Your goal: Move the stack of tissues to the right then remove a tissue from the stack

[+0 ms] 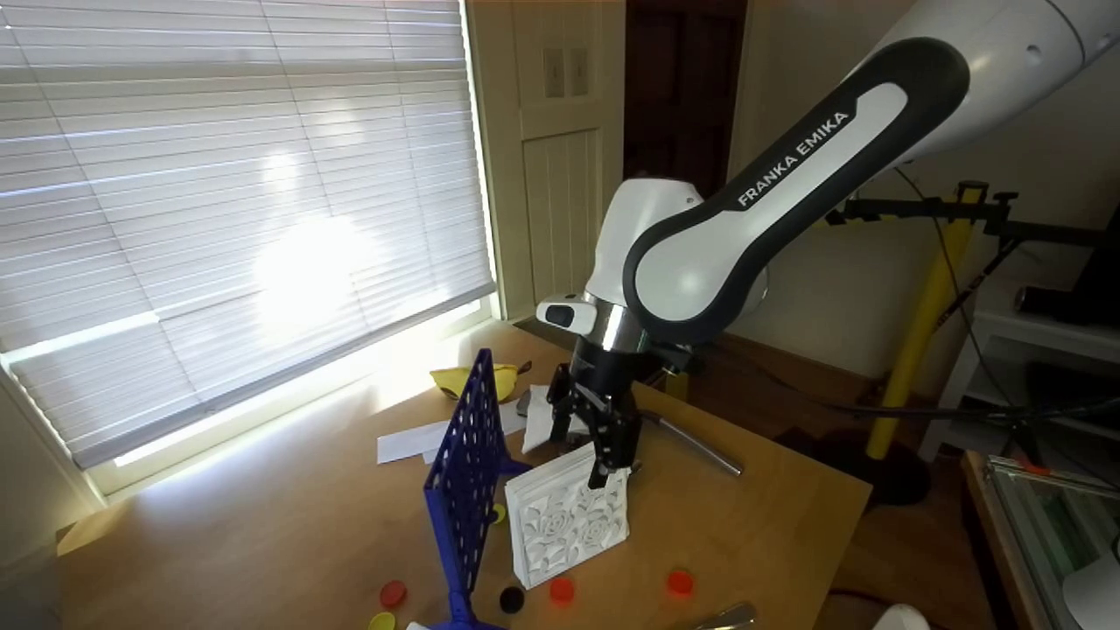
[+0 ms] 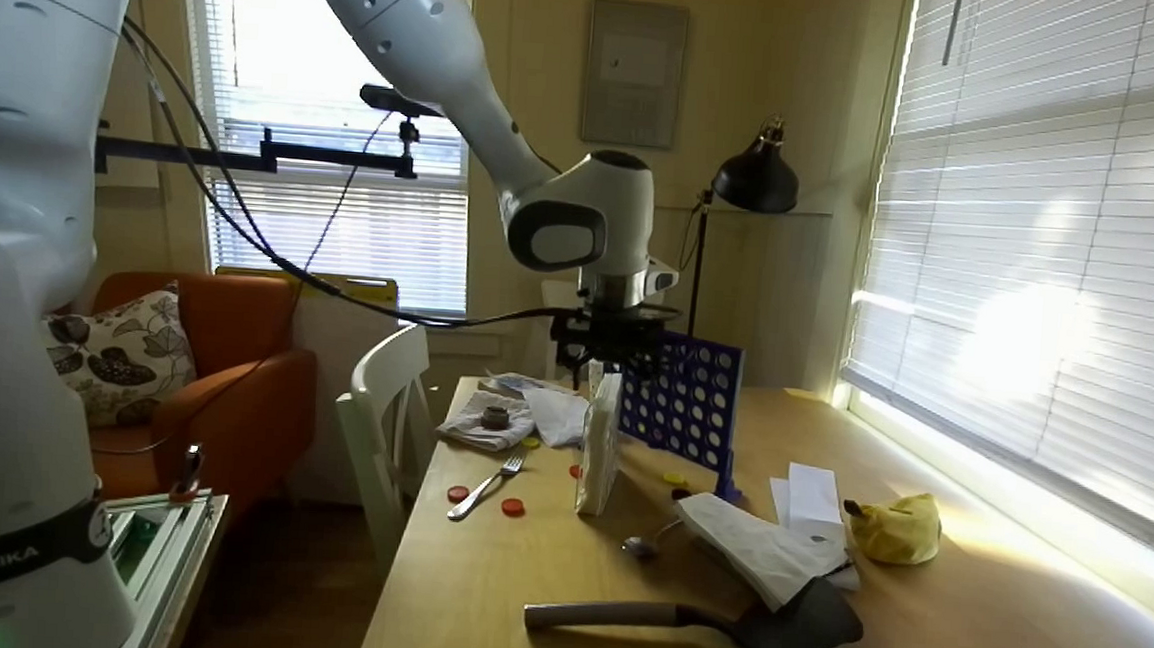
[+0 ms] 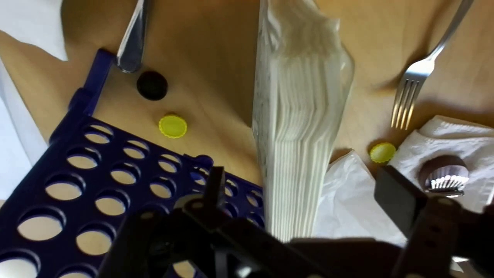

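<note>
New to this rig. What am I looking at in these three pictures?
A white Franka Emika arm ending in a two-fingered tool. Two pictures come from cameras standing away from it; the third comes from its wrist, looking down past the tool.

On the wooden table, a stack of tissues stands on edge beside a blue Connect Four grid. Around them lie a fork, a spatula, a spoon and red, yellow and black discs.

Nothing is held: in the wrist view the fingers stand apart, one each side of the stack.
</note>
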Tool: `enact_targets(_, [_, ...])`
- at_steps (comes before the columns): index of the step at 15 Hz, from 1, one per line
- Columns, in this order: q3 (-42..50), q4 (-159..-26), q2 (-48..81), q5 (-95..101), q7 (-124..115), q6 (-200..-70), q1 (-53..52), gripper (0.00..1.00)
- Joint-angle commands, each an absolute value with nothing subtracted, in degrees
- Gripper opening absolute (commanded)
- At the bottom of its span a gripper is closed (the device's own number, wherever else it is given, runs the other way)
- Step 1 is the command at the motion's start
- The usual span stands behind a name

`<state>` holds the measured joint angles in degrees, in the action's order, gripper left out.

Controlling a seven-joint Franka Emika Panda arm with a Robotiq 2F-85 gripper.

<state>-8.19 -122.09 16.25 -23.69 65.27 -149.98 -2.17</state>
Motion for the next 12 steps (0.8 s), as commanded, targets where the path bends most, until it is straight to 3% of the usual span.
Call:
enact_targets(1, [-11.6, -121.0, 18.2, -25.4, 66.0, -149.7, 0.4, 1.00])
enact_targets(8, [-12.4, -121.9, 19.1, -22.9, 64.3, -155.0, 1.0, 1.00])
enact_targets(10, [-12.5, -122.3, 19.3, -22.6, 64.3, -155.5, 1.1, 0.74])
enact_targets(12, [-12.6, -122.7, 19.5, -22.3, 64.3, -156.1, 1.2, 0.59])
